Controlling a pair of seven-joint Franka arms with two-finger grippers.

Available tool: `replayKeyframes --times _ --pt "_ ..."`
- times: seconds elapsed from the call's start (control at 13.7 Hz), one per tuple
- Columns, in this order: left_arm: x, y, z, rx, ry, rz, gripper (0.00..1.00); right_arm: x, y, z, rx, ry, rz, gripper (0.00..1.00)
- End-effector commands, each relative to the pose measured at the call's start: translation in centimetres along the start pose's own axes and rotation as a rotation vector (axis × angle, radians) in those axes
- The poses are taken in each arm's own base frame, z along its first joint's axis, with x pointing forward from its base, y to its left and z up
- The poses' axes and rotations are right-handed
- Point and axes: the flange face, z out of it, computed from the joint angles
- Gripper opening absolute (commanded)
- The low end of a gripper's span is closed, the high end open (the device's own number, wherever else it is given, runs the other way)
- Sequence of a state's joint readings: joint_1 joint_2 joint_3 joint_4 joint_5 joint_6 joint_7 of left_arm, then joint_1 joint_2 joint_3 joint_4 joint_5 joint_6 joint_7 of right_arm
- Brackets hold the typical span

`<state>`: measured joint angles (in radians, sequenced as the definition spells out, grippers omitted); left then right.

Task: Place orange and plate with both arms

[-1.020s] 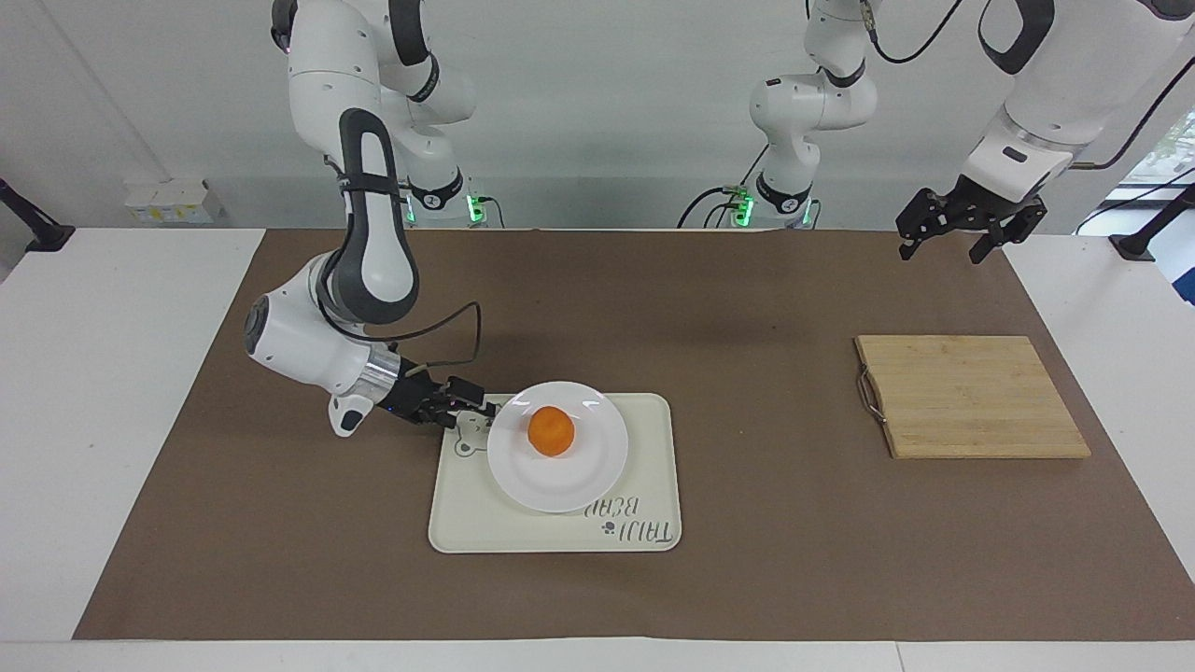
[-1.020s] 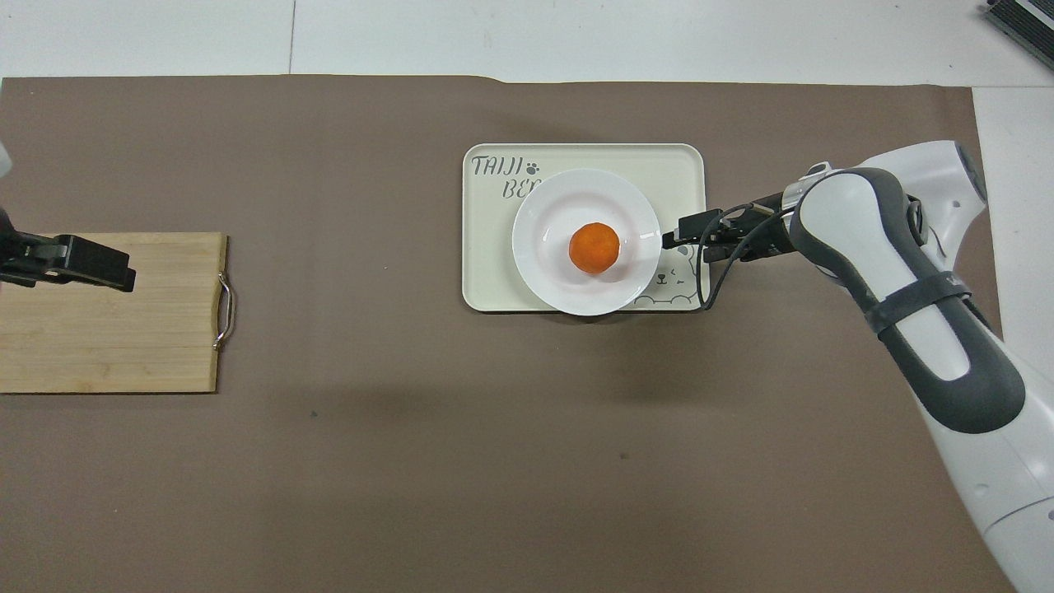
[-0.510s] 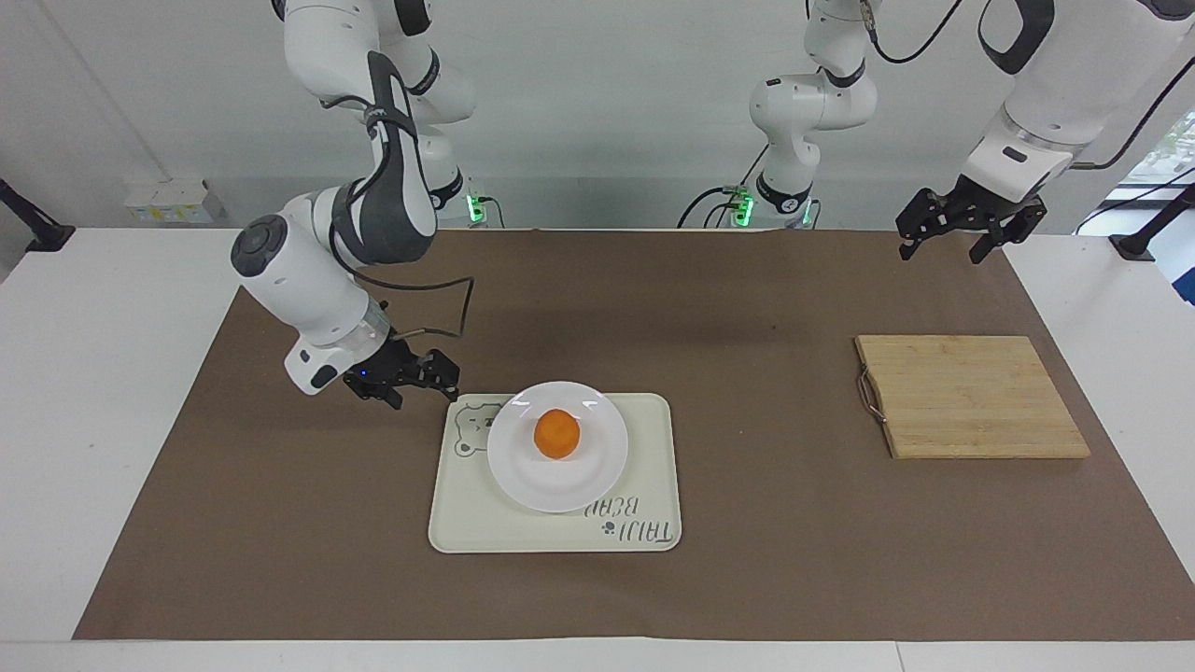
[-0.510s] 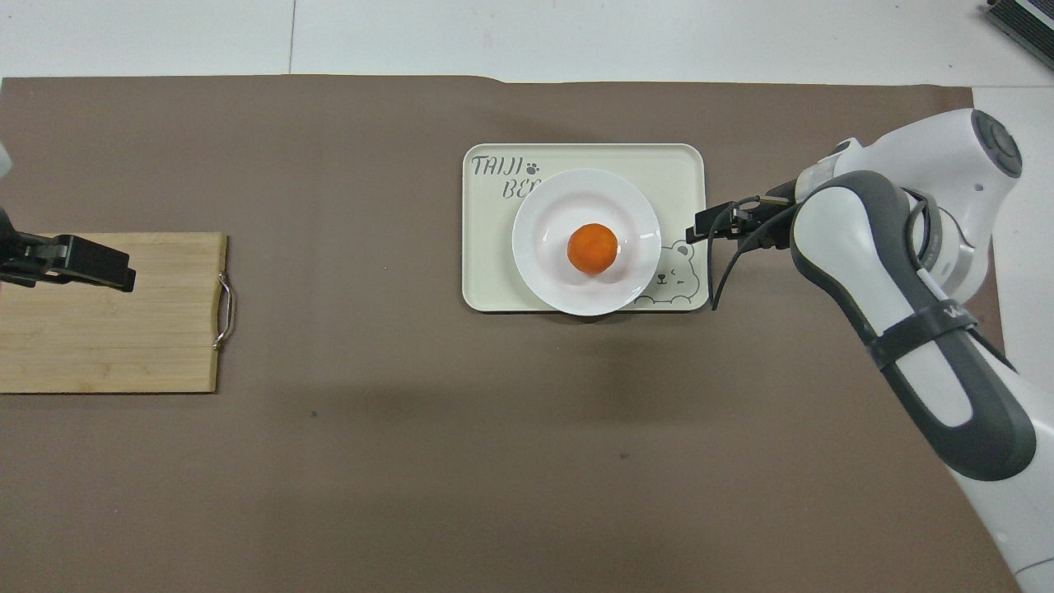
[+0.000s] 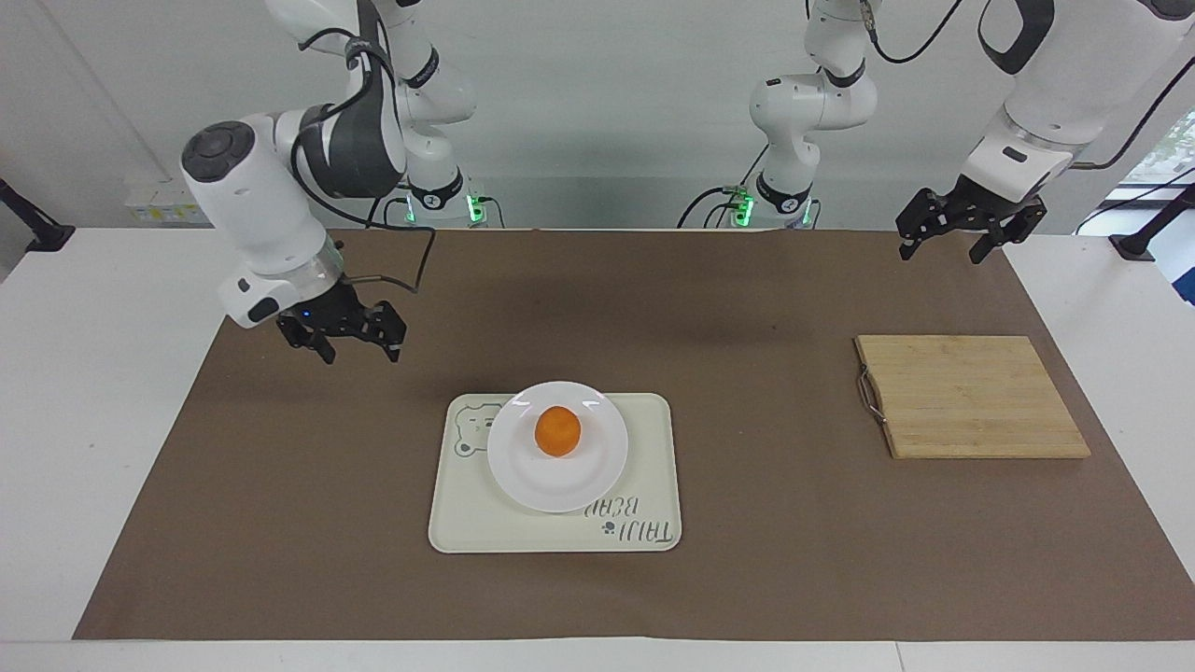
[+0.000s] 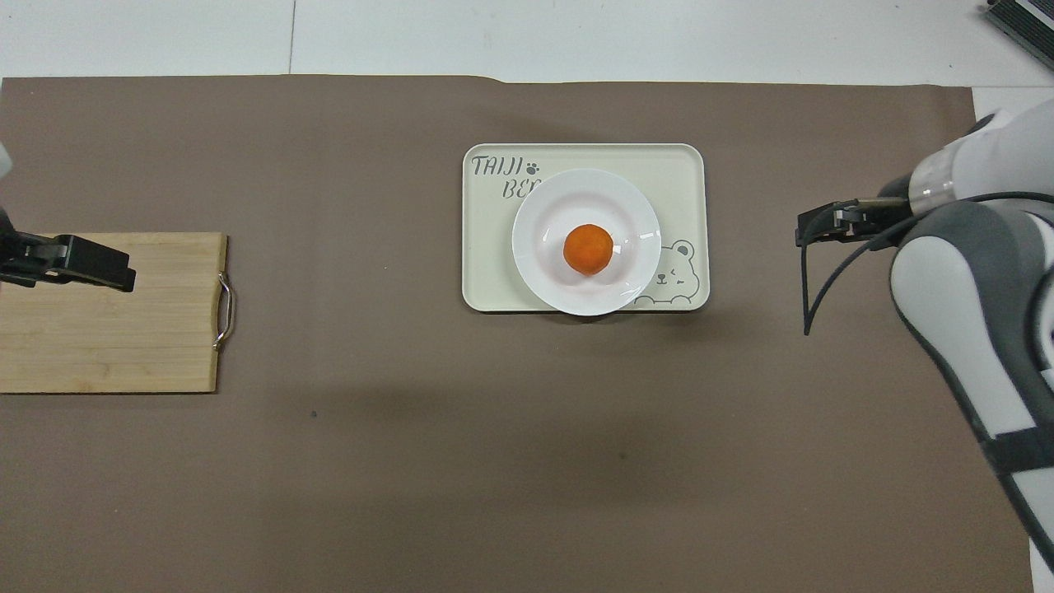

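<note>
The orange [image 5: 558, 431] lies in the middle of the white plate [image 5: 523, 471]. The plate stands on the cream tray [image 5: 653, 439] at the mat's middle. In the overhead view the orange [image 6: 588, 249] sits on the plate [image 6: 543, 216], which covers much of the tray [image 6: 494, 284]. My right gripper [image 5: 359, 350] is open and empty, raised over the brown mat toward the right arm's end of the table, well apart from the tray; it also shows in the overhead view [image 6: 804, 233]. My left gripper [image 5: 940, 250] is open and empty, and the left arm waits raised; in the overhead view it [image 6: 123, 276] is over the board.
A bamboo cutting board [image 5: 971, 397] with a metal handle lies flat at the left arm's end of the table; it also shows in the overhead view [image 6: 107, 338]. A brown mat [image 5: 766, 523] covers the table.
My right gripper has drawn back from the plate's rim, risen, and moved toward the right arm's end of the table. The orange shifted slightly on the plate. The left arm has not moved.
</note>
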<state>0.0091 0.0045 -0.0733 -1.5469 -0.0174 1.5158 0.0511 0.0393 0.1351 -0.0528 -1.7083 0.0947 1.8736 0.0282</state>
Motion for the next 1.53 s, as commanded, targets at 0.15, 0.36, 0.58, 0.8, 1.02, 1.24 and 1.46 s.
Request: replayKeyframes --times 0.15,0.36,0.58,0.8,1.02,1.24,1.46 --pt "-0.4 -0.2 -0.4 0.017 0.001 0.005 1.0 -3.4 3.1 -6.3 -0.083 0.023 0.027 1.0" --pt "-0.4 -0.2 -0.4 0.017 0.001 0.003 1.0 -5.2 3.2 -9.6 -0.096 0.006 0.035 1.0" --pt "-0.4 -0.1 -0.4 0.017 0.001 0.005 1.0 -5.7 2.9 -13.7 -0.111 -0.003 0.036 1.0" --pt "-0.4 -0.1 -0.3 0.017 -0.001 0.005 1.0 -6.1 2.5 -15.6 -0.16 -0.014 0.024 1.0" --pt "-0.4 -0.2 -0.4 0.017 0.001 0.003 1.0 -6.8 2.2 -15.5 -0.142 -0.004 0.023 1.0" --pt "-0.4 -0.1 -0.4 0.015 0.001 0.005 1.0 -7.4 2.1 -15.1 -0.124 -0.039 0.032 1.0" --pt "-0.4 -0.2 -0.4 0.017 0.001 0.003 1.0 -8.9 1.3 -14.3 -0.094 -0.04 0.082 1.0"
